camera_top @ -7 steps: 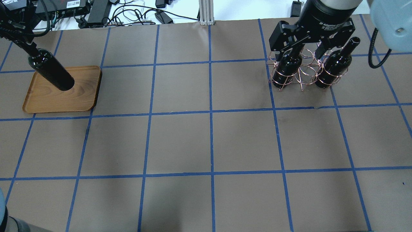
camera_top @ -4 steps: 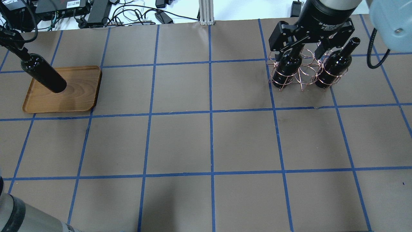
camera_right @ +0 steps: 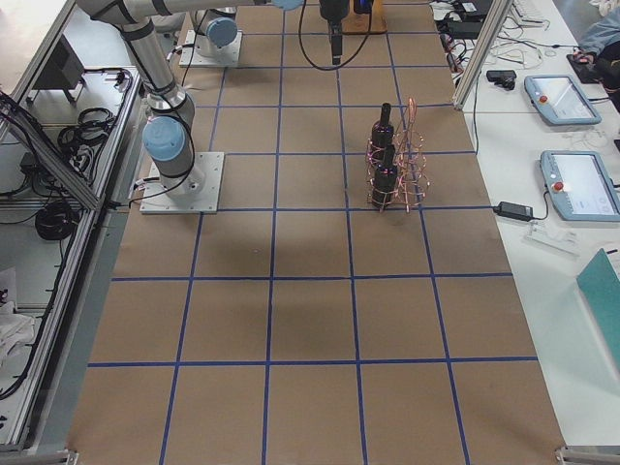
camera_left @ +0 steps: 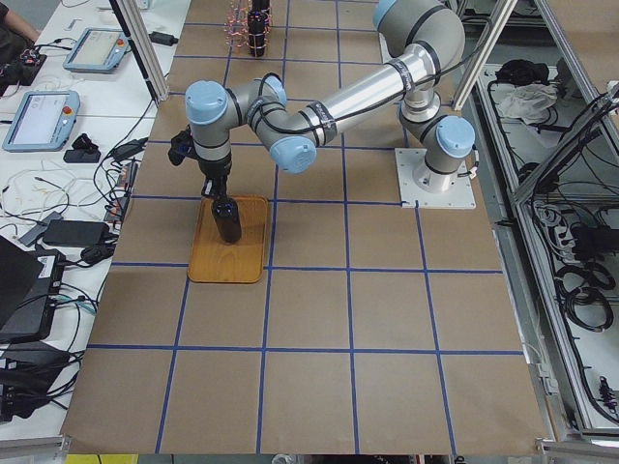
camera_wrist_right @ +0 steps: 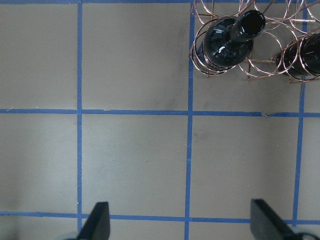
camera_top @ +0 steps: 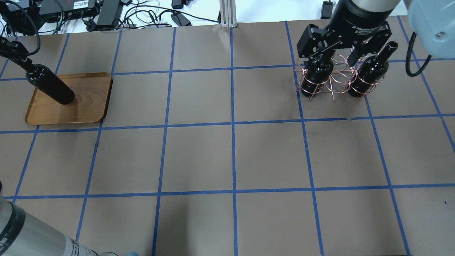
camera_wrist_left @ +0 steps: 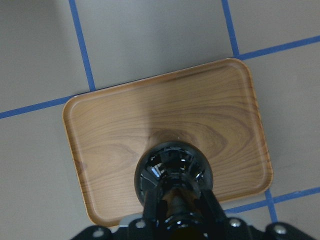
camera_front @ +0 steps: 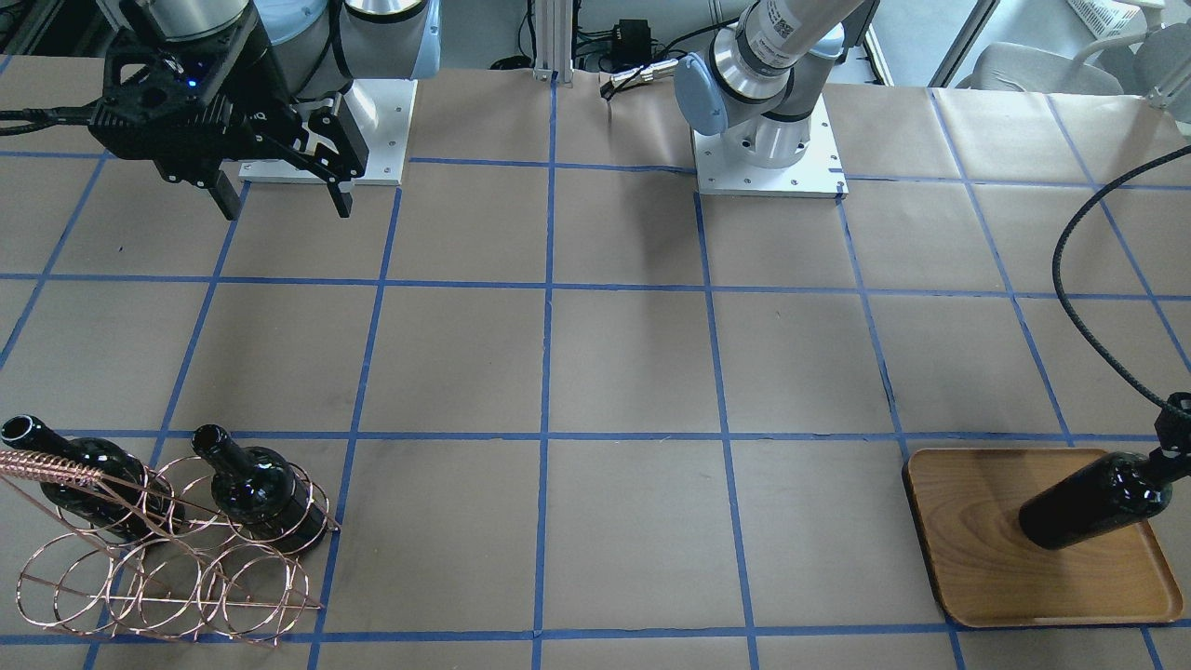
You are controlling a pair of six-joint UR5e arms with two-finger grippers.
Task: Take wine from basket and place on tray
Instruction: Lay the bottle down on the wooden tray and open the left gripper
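Observation:
My left gripper [camera_top: 20,61] is shut on the neck of a dark wine bottle [camera_top: 51,88] and holds it upright with its base low over the wooden tray [camera_top: 89,106]. I cannot tell whether the base touches the tray. The left wrist view looks down on the bottle [camera_wrist_left: 172,172] at the near middle of the tray [camera_wrist_left: 150,120]. Two more bottles [camera_top: 317,75] [camera_top: 369,76] stand in the copper wire basket [camera_top: 332,83] at the far right. My right gripper [camera_front: 286,207] is open and empty, high above the table on the robot's side of the basket [camera_front: 158,568].
Blue tape lines divide the brown table cover into squares. Cables and power bricks [camera_top: 106,12] lie beyond the far edge. The left arm's black cable [camera_front: 1084,316] hangs near the tray. Both robot bases [camera_front: 768,149] stand on the table.
My left gripper has lowered the bottle toward the tray and shifted it slightly. The right gripper and the basket have not moved.

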